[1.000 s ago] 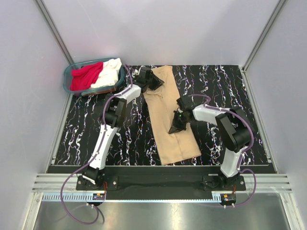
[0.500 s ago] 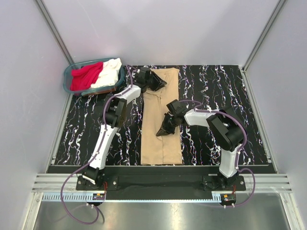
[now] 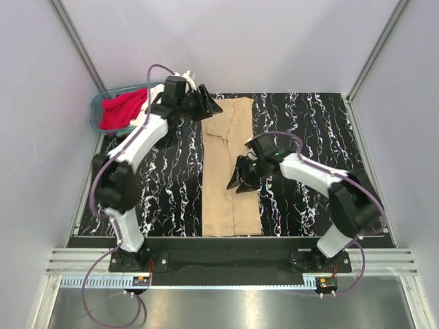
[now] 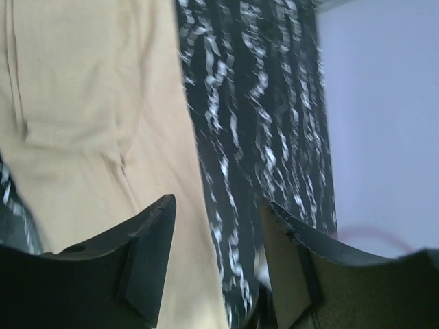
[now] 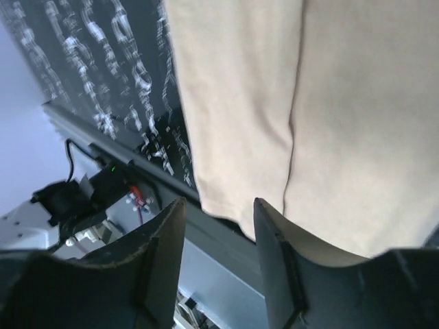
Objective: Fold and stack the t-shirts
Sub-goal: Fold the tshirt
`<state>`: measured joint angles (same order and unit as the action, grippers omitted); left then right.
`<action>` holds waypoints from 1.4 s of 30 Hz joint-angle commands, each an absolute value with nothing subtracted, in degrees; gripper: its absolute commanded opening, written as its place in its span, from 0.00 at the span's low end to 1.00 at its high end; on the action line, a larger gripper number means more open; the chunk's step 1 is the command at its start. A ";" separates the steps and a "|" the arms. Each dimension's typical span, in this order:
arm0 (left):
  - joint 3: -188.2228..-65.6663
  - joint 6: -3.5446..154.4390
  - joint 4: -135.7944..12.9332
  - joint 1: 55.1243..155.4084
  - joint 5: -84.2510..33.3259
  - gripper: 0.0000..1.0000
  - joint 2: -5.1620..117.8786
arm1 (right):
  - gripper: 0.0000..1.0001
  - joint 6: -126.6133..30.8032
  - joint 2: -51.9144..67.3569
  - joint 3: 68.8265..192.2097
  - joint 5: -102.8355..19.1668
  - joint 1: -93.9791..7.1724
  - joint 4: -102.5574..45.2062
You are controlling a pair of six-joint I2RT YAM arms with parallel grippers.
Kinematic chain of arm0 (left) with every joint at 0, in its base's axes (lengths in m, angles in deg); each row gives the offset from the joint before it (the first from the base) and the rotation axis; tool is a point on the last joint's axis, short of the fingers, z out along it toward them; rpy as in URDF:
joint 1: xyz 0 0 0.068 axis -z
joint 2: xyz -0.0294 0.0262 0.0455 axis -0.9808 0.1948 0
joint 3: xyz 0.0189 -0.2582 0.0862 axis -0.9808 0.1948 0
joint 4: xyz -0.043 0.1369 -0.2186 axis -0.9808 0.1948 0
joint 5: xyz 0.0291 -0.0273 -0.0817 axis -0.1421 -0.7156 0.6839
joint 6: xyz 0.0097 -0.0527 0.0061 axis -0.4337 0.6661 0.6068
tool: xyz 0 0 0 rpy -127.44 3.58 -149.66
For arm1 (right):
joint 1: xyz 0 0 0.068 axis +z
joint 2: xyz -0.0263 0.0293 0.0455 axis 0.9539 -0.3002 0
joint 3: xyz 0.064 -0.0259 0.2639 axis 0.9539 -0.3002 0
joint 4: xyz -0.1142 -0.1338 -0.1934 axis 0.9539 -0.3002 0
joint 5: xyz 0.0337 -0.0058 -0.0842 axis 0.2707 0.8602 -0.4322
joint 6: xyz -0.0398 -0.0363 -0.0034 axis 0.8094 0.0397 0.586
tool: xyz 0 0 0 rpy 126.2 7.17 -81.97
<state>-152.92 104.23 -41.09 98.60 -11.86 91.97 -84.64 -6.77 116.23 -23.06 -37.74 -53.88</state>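
Note:
The tan t-shirt [image 3: 232,171] lies on the black marbled table as a long narrow strip, folded lengthwise, running from the back to the front edge. My left gripper [image 3: 208,106] hovers open by the strip's far left corner; in the left wrist view the left gripper [image 4: 216,233] has nothing between its fingers, with the tan t-shirt [image 4: 82,103] below. My right gripper [image 3: 240,181] is open over the strip's middle; in the right wrist view the right gripper [image 5: 219,233] is empty above the tan t-shirt [image 5: 274,103]. The red t-shirt [image 3: 120,110] sits in the basket. The white one is mostly hidden behind my left arm.
A teal plastic basket [image 3: 95,115] stands at the table's back left corner, right under my left arm. Grey walls close the table in on three sides. A metal rail [image 5: 226,240] runs along the front edge past the shirt's hem.
The front end of the folded tan shirt was shifted over to the left, making the strip straight. Both grippers then opened and let go; the left arm lifted away toward the back left.

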 commanded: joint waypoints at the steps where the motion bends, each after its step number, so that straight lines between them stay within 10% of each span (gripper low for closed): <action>1: -134.93 96.66 -37.01 100.30 -8.50 0.55 78.10 | 0.55 -81.08 0.55 111.76 -17.93 -40.62 -59.19; 16: -78.88 109.56 -43.32 104.17 -2.88 0.55 41.08 | 0.53 -83.28 19.37 90.92 -16.34 -47.66 -63.33; 42: -71.30 121.08 -44.56 116.82 -12.72 0.48 43.70 | 0.56 -81.70 12.08 80.64 -15.38 -49.06 -51.73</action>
<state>-72.25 121.38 -45.81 115.98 -9.36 42.08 -82.02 13.56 81.58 -15.41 -48.91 -56.24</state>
